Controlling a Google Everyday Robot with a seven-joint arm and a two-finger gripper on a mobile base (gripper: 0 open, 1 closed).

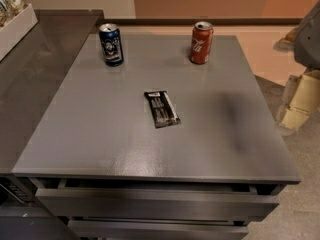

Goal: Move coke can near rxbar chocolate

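Note:
The red coke can stands upright near the far edge of the grey table, right of centre. The rxbar chocolate, a flat black wrapper with white lettering, lies in the middle of the table, well in front of the can and slightly to its left. My gripper is at the right edge of the view, beyond the table's right side and higher than the can. It touches neither object and holds nothing that I can see.
A dark blue can stands upright at the far left of the table. A darker counter adjoins the table on the left, with a white box at its back. Drawers sit under the front edge.

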